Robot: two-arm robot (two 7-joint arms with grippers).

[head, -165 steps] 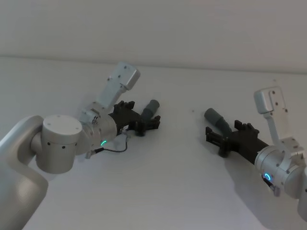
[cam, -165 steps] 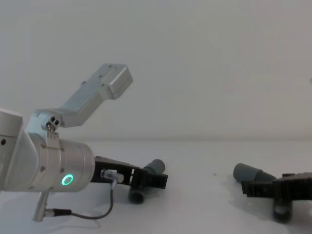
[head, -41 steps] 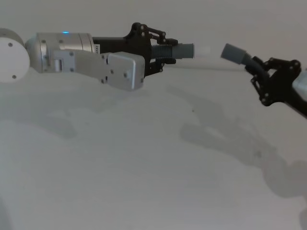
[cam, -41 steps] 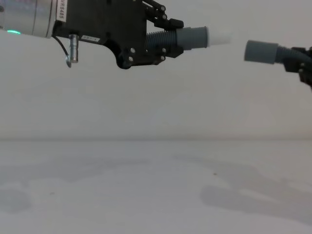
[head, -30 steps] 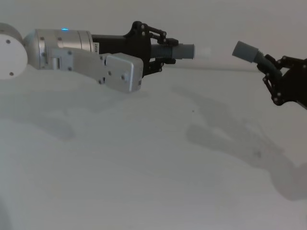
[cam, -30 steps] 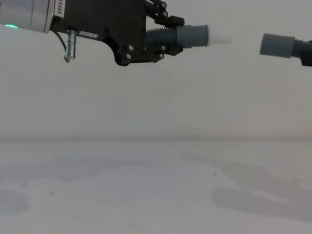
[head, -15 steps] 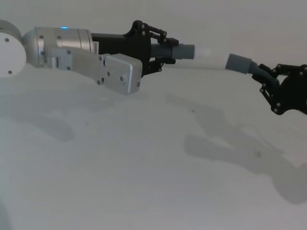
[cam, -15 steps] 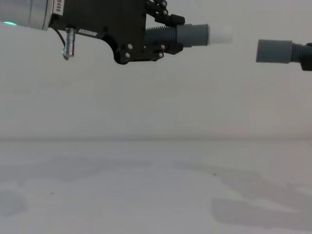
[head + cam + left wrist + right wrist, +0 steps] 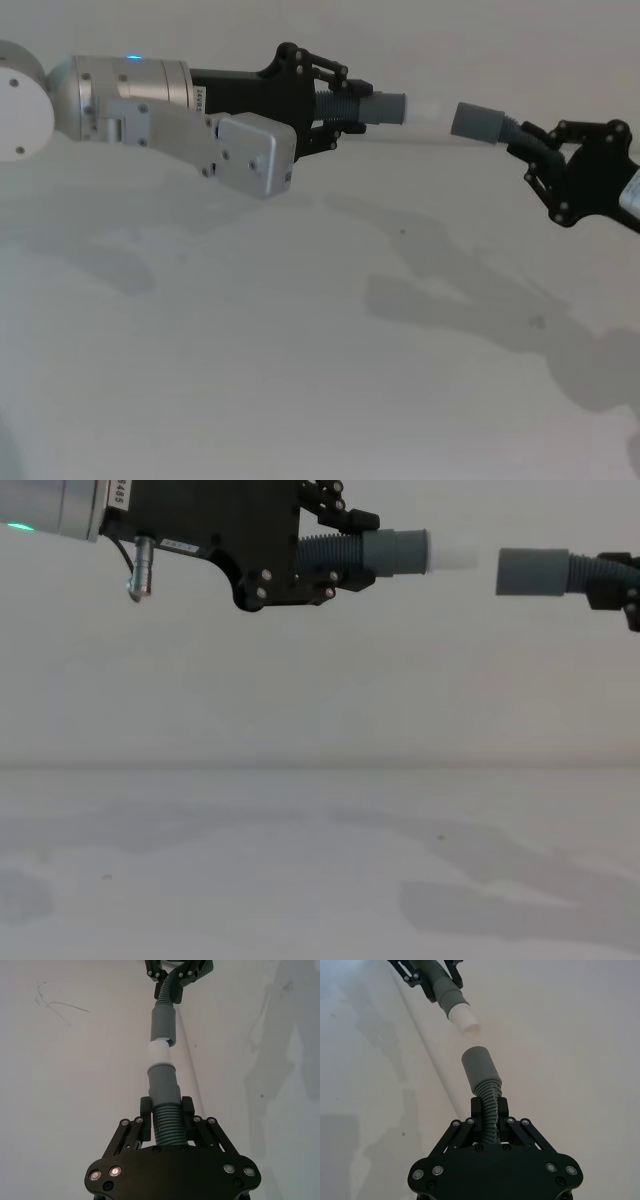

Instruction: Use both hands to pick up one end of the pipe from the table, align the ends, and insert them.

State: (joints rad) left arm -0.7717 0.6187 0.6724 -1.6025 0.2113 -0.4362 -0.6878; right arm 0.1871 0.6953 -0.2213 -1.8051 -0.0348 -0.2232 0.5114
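Observation:
My left gripper (image 9: 333,100) is shut on the ribbed middle of one pipe (image 9: 385,105) piece, held level high above the table (image 9: 300,380). Its whitish tip (image 9: 452,556) points toward the right. My right gripper (image 9: 540,150) is shut on the other pipe piece, whose open socket end (image 9: 532,572) faces the tip. In the chest view a small gap separates tip and socket, and the socket sits slightly lower. The left wrist view shows the tip (image 9: 160,1054) and the socket (image 9: 163,1022) nearly in line. In the right wrist view the socket (image 9: 479,1065) sits just short of the tip (image 9: 465,1017).
The white table below carries only the arms' shadows (image 9: 450,300). A plain pale wall (image 9: 320,680) stands behind.
My right gripper has carried the socket piece left toward the tip, narrowing the gap. The left arm has risen from the table.

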